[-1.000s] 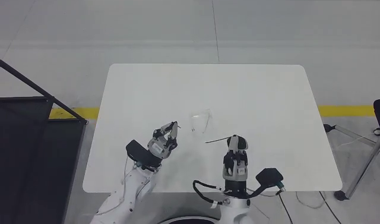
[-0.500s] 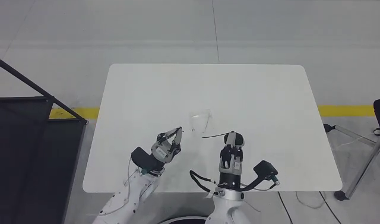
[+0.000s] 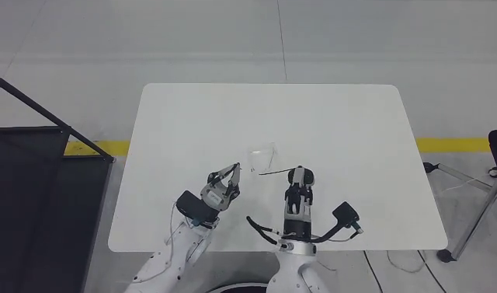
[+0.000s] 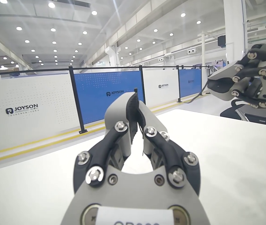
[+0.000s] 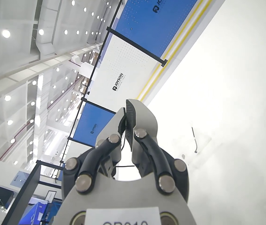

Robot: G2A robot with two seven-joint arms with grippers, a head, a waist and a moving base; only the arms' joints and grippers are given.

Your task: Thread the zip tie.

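Note:
My right gripper (image 3: 297, 172) (image 5: 125, 111) is shut on a thin black zip tie (image 3: 273, 170), whose free end sticks out sideways toward my left gripper (image 3: 233, 170). In the left wrist view the right gripper (image 4: 211, 83) hangs above the table with the zip tie (image 4: 194, 98) drooping from its tips. My left gripper (image 4: 135, 105) is shut on a thin black strip (image 4: 135, 90), apparently a second zip tie, that pokes just past its pads. A short gap separates the two grippers, both held above the white table (image 3: 349, 137).
A clear plastic bag (image 3: 262, 155) (image 5: 200, 141) lies on the table just beyond the grippers, with a black zip tie (image 5: 195, 141) inside it. The table's near edge lies close behind both wrists.
My right gripper has carried its zip tie forward and to the left, closer to the left gripper and the bag. The left gripper has shifted slightly toward it.

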